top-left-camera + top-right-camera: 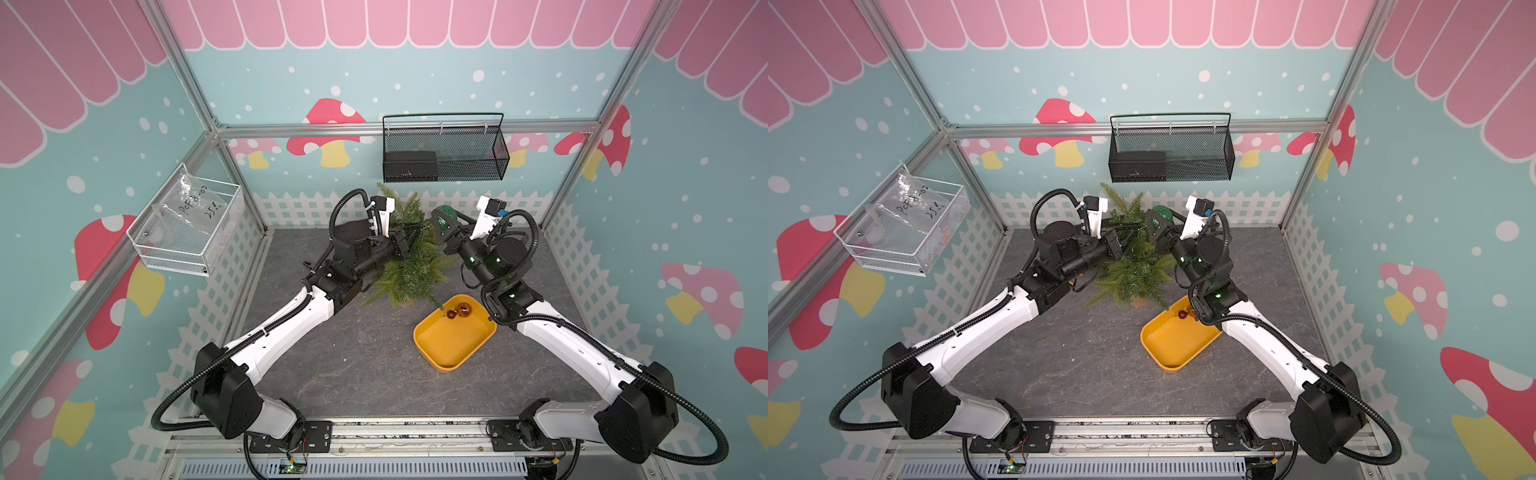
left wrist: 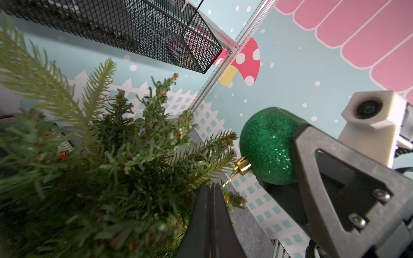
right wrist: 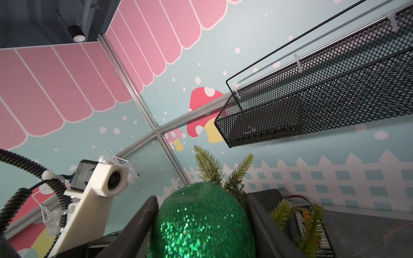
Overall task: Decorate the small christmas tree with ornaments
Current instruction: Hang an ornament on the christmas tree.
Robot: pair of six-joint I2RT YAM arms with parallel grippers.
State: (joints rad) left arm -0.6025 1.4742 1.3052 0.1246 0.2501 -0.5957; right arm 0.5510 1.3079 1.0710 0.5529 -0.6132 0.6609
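- Black left gripper (image 2: 212,189) sits at the left of the scene, pushed into the upper branches. Its jaws are pressed together with no gap showing. The gold cord ends right at its tips, and I cannot tell whether the cord is pinched there or only lies beside them.
- Next to the right stands the tree (image 1: 409,266), upright at the far middle of the tabletop (image 1: 353,365). Its upper twigs reach right, toward the ornament.
- Right of those twigs hangs the green ball (image 2: 268,145), lifted off the tabletop at about treetop height and just beside the needles.
- The ball lies on its side. Its gold cap (image 2: 243,167) points left at the tree, and the cord (image 2: 229,179) trails from the cap toward the left gripper's tips.
- The right gripper (image 3: 202,198) is clamped on the ball, one finger on each flank, coming in from the right.
- The next move likely turns on this: the hanging end faces left, so the cord is nearest the left arm, while the right arm carries the weight.
- The loop probably has to slip over a twig tip before the right gripper lets go.
- Farthest right and nearer, the yellow tray (image 1: 436,357) holds the copper ball (image 1: 464,309) and the red ball (image 1: 451,316), touching or almost so, not yet hung.
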